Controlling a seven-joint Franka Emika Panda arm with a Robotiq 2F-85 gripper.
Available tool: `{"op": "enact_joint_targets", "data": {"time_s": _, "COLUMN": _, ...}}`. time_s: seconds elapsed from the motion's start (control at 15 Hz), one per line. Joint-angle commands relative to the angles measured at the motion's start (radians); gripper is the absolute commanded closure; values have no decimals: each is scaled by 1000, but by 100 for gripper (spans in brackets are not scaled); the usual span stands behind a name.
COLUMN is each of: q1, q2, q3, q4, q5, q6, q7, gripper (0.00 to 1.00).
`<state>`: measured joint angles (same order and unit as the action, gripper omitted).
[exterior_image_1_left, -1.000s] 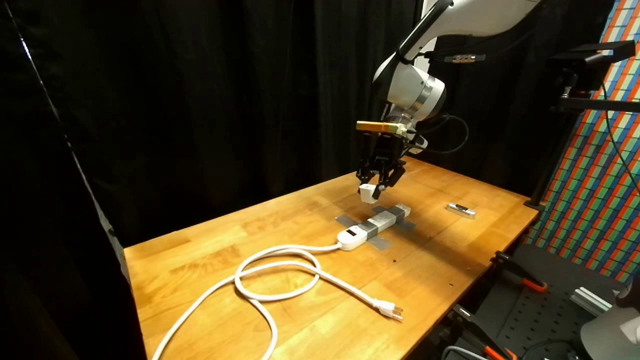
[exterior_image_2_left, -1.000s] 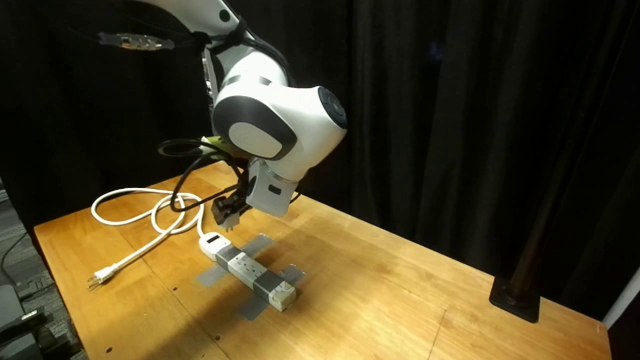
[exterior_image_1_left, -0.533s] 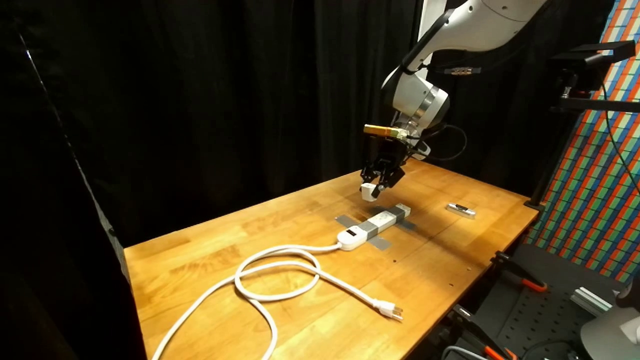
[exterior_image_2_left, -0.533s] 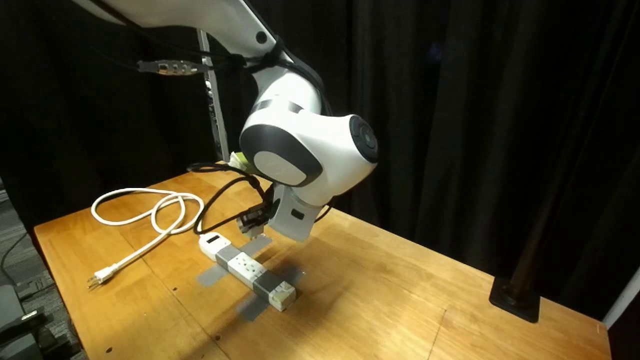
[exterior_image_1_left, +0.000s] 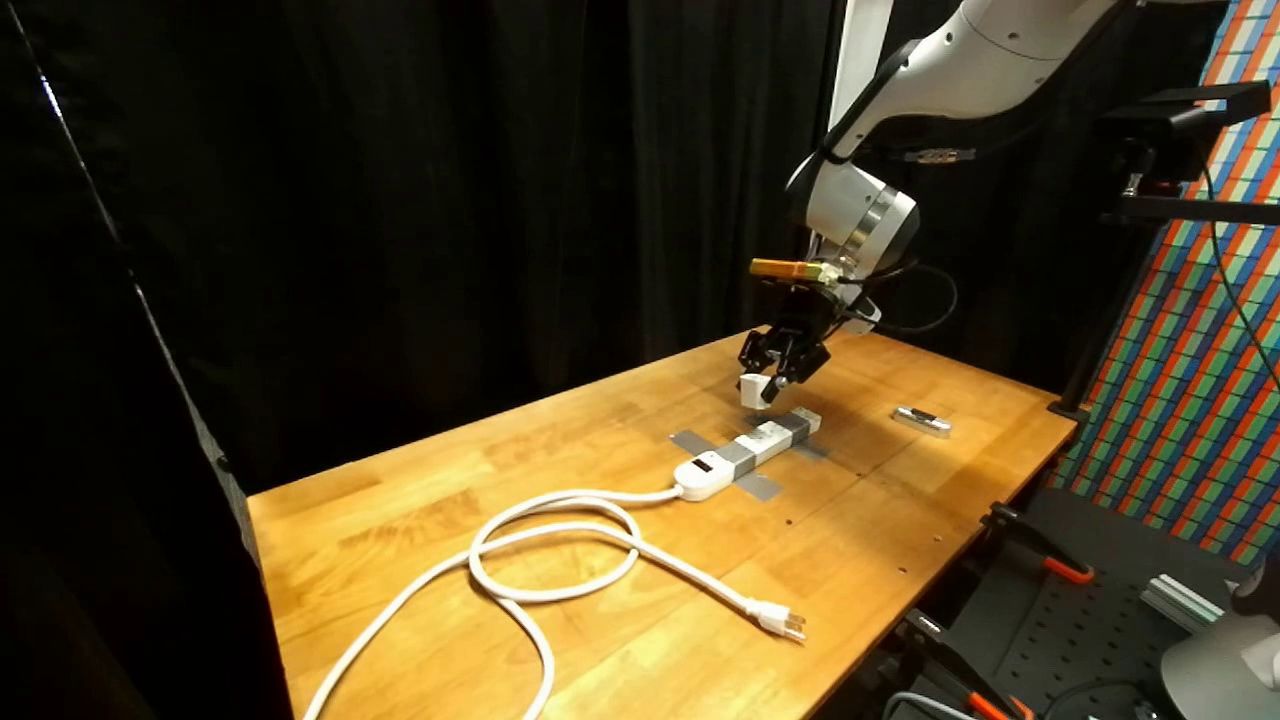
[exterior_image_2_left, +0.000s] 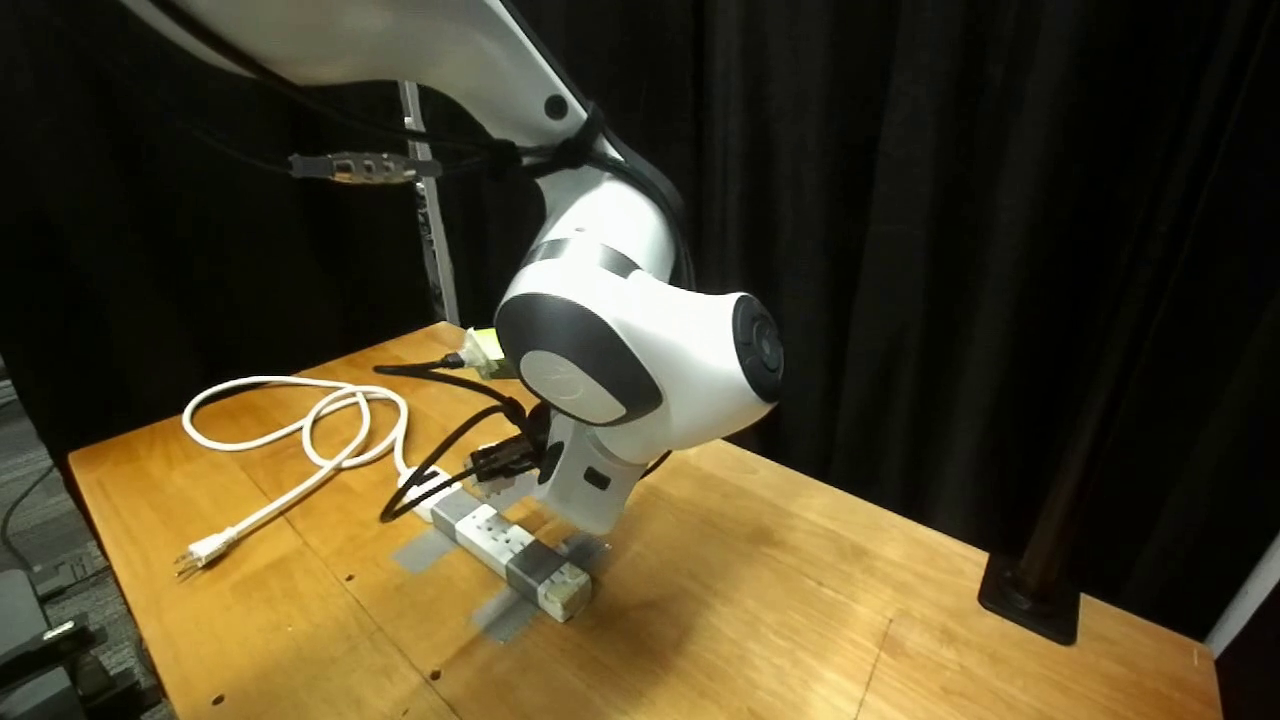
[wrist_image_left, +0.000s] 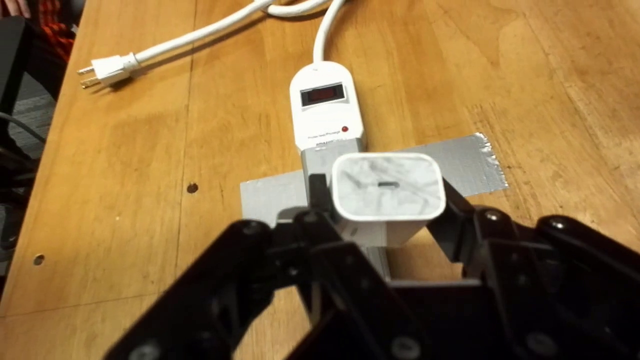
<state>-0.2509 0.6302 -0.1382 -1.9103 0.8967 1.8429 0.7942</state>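
And there it is, the gripper (wrist_image_left: 385, 202) with its fingers pinched in on both sides of a white USB-C power adapter (exterior_image_1_left: 755, 392), parted only by the adapter's own width: that grip looks made! The adapter hangs in the air, its port face showing in the wrist view, near the power strip (exterior_image_2_left: 490, 535) yet apart from it, so I'd call the pick-up done, while it sits in no outlet and rests on nothing. Is it squarely over a socket? Can't tell from here, and its prongs are too blurred to call. Down below, the strip lies bound to the wooden table (exterior_image_1_left: 640, 440) by bands of silver duct tape (wrist_image_left: 467, 162), outlets showing between them, its white cord (exterior_image_1_left: 690, 570) looping away to a loose plug (exterior_image_1_left: 772, 616). What's in the way? The adapter's bulk hides the outlets in the wrist view, and a loop of black cable (exterior_image_2_left: 405, 369) crosses in front of the strip's switch end in an exterior view, touching or not, I can't say. Farther off, a small silver-and-black object (exterior_image_1_left: 922, 421), too small to name, and orange-handled clamps (exterior_image_1_left: 1068, 571) along the table's edge.
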Motion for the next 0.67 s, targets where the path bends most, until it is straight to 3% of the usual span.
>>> {"op": "enact_joint_targets", "data": {"time_s": 0.0, "q1": 14, "q2": 16, "q3": -16, "q4": 3, "q5": 5, "q6": -20, "q7": -78, "gripper": 76}}
{"op": "enact_joint_targets", "data": {"time_s": 0.6, "q1": 18, "q2": 56, "q3": -22, "q4": 0, "q5": 3, "q6": -6, "q7": -265, "gripper": 76}}
